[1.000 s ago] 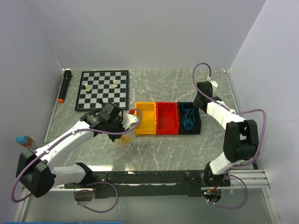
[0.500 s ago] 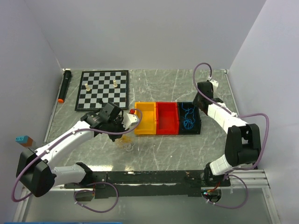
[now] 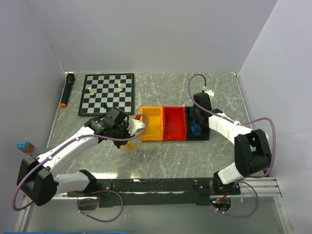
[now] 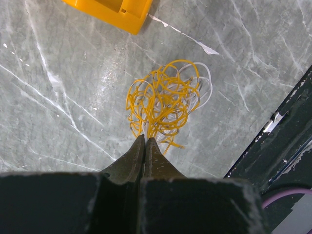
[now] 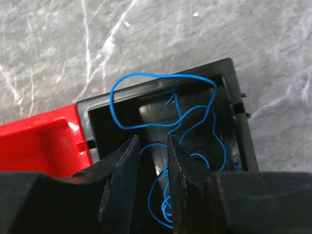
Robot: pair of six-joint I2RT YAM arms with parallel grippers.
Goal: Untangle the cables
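Toward the near edge of the bench (image 4: 58,97), left of centre, seemingly starting on the yellow-and-white tangle (image 4: 165,100), pinched in the left gripper (image 4: 145,141), with the right gripper (image 5: 151,141) spread over the blue cable (image 3: 196,126) in the black bin (image 5: 237,126); next, probably teasing yellow from white slowly.

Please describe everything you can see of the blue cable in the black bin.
The blue cable is very thin and smooth, curled in loose loops. It lies inside the black bin, with one loop draped over the bin's rim. The right gripper hangs just above it, jaws slightly apart; contact cannot be told.
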